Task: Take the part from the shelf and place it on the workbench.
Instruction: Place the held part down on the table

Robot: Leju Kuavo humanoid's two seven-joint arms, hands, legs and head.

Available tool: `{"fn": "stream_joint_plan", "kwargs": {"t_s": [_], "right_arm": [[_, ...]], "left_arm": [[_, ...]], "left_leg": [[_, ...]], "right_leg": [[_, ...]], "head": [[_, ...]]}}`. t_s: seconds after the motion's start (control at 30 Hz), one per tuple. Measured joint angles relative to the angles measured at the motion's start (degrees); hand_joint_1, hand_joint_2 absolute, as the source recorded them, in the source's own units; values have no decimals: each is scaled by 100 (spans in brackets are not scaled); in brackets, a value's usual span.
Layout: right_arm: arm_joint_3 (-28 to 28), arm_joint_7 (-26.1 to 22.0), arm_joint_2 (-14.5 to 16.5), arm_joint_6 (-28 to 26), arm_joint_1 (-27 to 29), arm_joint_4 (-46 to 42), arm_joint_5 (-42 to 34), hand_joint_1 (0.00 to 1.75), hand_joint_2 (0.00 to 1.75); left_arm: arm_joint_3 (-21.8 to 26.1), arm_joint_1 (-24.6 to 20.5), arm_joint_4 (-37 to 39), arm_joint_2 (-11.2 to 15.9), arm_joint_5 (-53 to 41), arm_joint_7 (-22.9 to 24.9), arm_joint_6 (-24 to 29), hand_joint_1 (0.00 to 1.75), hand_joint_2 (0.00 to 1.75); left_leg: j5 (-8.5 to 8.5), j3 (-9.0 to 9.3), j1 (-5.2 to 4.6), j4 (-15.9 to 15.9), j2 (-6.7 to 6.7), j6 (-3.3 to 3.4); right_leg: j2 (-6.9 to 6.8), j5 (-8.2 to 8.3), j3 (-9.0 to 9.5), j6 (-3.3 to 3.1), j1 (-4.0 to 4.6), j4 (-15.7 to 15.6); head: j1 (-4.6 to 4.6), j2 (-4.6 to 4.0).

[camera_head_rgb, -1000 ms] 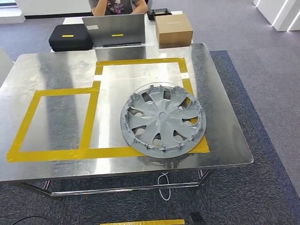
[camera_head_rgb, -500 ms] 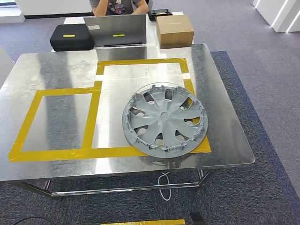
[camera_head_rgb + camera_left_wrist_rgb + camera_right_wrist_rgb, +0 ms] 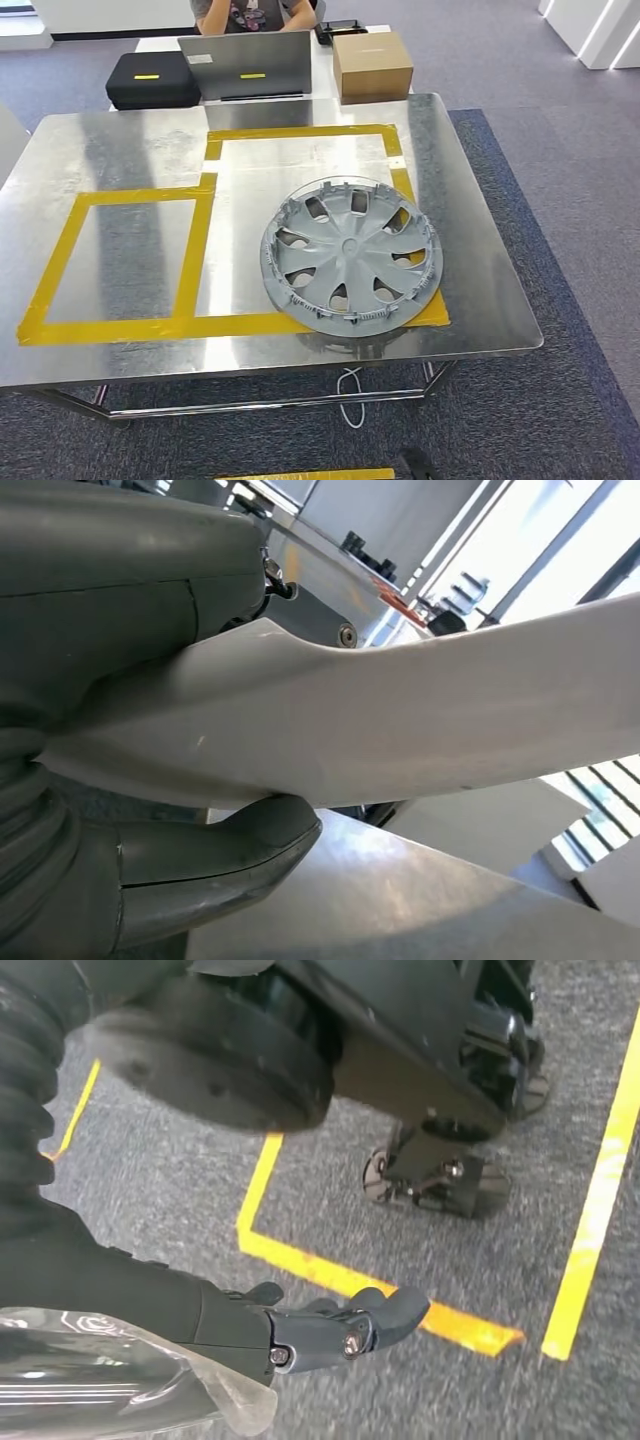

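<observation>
Head view: grey wheel cover [image 3: 352, 256] lies flat on the steel workbench [image 3: 113, 150], about 4 o'clock from the bench centre. It sits over the near-right corner of the larger yellow tape square [image 3: 302, 131], covering part of the tape at its 3 and 6 o'clock edges. A smaller tape square [image 3: 128, 196] adjoins at 9 o'clock. Beyond the far edge, 12 o'clock: an open laptop [image 3: 245, 63], a black case [image 3: 151, 78] at 11 o'clock, a cardboard box [image 3: 372, 63] at 1 o'clock, and a person's torso [image 3: 249, 12] behind the laptop. A white cable [image 3: 351, 395] hangs under the bench.

Left wrist view: left hand [image 3: 128, 730] close to the lens, thick grey thumb [image 3: 226, 865] below a white curved panel [image 3: 423, 720] that crosses the frame. The thumb tip looks to touch the panel; the hand is grasping the panel. Bench steel [image 3: 423, 900] lies beyond.

Right wrist view: right hand [image 3: 302, 1330] hangs over grey carpet [image 3: 453, 1290] marked with yellow floor tape [image 3: 596, 1200]. Dark fingers [image 3: 377, 1318] extended loosely, grasping nothing; hand released. A clear plastic wrap [image 3: 113, 1380] covers the wrist.
</observation>
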Motion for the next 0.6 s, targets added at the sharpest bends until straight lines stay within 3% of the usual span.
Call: {"fn": "stream_joint_plan", "kwargs": {"t_s": [0.13,0.27,0.6], "right_arm": [[25,81,-63,38,-49,-3,68,0,175],[91,128,-68,62,-90,-4,151,0,175],[145,198,-68,127,-147,-10,242,0,175]], "left_arm": [[-427,-380,649,442,-565,462,55,175,175],[-1049,-940,1274,692,-1385,1034,77,175,175],[-2266,-1945,2141,735,-2486,1708,-75,175,175]], "left_leg": [[3,-1,0,5,0,3],[5,-6,0,12,0,5],[8,-14,-2,27,9,10]], "right_leg": [[-2,4,-2,5,-1,0],[-4,9,2,12,-1,0],[9,19,-4,26,-3,-2]], "head": [[0,0],[0,0],[0,0]]}}
